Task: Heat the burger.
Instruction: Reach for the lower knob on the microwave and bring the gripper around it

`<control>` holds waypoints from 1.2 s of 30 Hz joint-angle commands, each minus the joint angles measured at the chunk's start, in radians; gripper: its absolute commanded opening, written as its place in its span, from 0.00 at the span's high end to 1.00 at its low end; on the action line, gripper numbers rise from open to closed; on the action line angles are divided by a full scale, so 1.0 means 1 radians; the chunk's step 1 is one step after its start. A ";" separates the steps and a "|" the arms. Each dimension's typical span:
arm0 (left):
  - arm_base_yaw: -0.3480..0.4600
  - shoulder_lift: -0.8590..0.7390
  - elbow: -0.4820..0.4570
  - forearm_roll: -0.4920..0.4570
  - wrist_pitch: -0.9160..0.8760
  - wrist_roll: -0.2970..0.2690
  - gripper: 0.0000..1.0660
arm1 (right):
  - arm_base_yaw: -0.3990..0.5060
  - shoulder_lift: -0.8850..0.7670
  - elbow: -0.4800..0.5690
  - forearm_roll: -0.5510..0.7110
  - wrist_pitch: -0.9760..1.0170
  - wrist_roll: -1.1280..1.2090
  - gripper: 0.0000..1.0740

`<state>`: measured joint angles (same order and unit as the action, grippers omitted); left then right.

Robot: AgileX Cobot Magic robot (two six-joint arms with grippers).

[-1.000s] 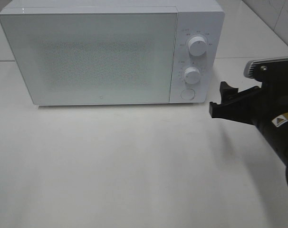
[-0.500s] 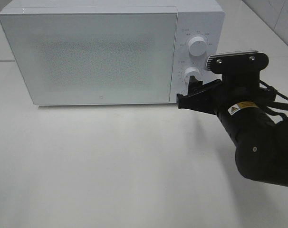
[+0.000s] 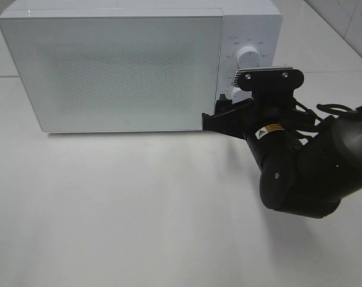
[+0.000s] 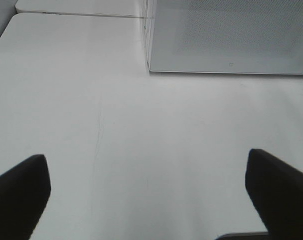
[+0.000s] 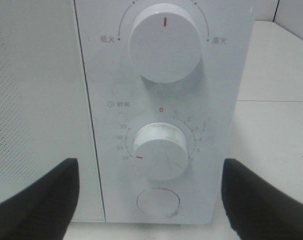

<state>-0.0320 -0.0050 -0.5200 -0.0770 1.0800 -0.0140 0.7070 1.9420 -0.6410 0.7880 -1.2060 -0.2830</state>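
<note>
1. Black fingers of the left gripper stand wide apart with nothing between them. They hang over the white table, well apart from the microwave, out in front of its corner on the door side.
2. Nearer the microwave, the bulky black right arm reaches in from the side where the microwave's controls are.
3. At its end the right gripper sits just in front of the microwave's control panel, low down where the panel meets the door. Its jaws are apart and hold nothing. In the wrist view, 1 finger shows on each side of the panel's lower part. Whether a fingertip touches the microwave's front is hard to tell.
4. Lowest on that panel is a round push button.
5. Above the button, the lower knob has its red line at about 20 on its scale, with a red 0 at the top of the scale.
6. Higher on the panel, the upper knob has its red line pointing straight up.
7. The microwave's door is shut, and its pale, dotted pane shows nothing inside.
8. The burger appears in none of the 3 views. It may be behind that shut door.
</note>
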 commanded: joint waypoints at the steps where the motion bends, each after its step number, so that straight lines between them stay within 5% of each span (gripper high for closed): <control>1: 0.004 -0.023 0.003 -0.006 -0.013 0.001 0.08 | -0.022 0.037 -0.047 -0.032 -0.075 0.015 0.30; 18: 0.004 -0.023 0.003 -0.006 -0.013 0.001 0.08 | -0.099 0.101 -0.104 -0.143 -0.053 0.062 0.30; 36: 0.004 -0.023 0.003 -0.006 -0.013 0.001 0.08 | -0.110 0.129 -0.133 -0.111 -0.085 0.060 0.30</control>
<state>-0.0320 -0.0050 -0.5200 -0.0770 1.0790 -0.0140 0.6040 2.0680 -0.7650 0.6690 -1.2060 -0.2300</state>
